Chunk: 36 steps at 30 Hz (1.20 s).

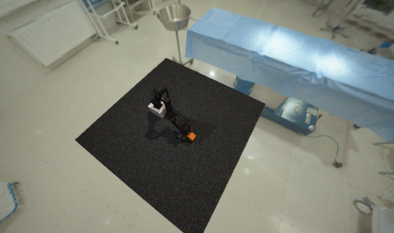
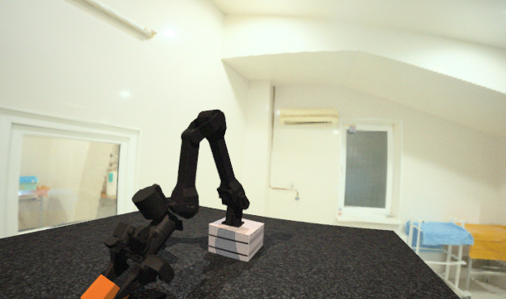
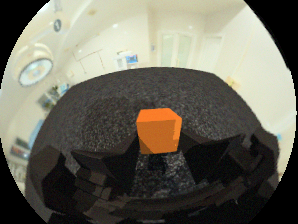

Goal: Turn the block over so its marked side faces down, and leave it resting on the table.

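Wrist view: smooth-faced orange block, box-shaped; gripped between tapering black fingers of the hand.

- One orange block, at 5 o'clock from the arm's base in the top view
- One black arm
- Two gripper fingers
- One pale base box
- One dark mat
- One metal basin, toward 11 o'clock in the top view
- One wall-mounted air conditioner, toward 1 o'clock in the exterior view
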Available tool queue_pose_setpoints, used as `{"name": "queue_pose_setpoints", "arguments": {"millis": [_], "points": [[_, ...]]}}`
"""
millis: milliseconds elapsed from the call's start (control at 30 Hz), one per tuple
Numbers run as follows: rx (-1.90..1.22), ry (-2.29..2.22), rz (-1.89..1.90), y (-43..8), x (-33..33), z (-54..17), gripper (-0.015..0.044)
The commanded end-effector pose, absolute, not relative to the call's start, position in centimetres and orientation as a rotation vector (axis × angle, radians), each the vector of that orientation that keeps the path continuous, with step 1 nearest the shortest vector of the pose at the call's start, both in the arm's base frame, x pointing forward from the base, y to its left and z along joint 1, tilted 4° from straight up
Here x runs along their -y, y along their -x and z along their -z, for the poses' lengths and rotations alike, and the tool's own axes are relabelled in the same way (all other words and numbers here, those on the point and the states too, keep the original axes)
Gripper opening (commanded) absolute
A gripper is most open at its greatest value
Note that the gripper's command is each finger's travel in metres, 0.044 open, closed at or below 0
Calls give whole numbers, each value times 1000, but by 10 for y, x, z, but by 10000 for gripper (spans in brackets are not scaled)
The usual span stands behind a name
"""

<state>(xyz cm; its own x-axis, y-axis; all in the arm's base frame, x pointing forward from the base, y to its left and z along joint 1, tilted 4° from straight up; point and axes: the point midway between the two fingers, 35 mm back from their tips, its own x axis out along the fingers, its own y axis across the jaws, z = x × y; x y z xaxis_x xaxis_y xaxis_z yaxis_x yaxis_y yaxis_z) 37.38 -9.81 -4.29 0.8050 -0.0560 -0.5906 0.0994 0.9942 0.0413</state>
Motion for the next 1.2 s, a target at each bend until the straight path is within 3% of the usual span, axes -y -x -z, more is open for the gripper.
{"name": "queue_pose_setpoints", "arguments": {"millis": [0,767,1167], "points": [[-584,-77,75,-366,94,46,0],[-504,-72,76,-362,92,40,0],[-504,-72,76,-362,92,40,315]]}}
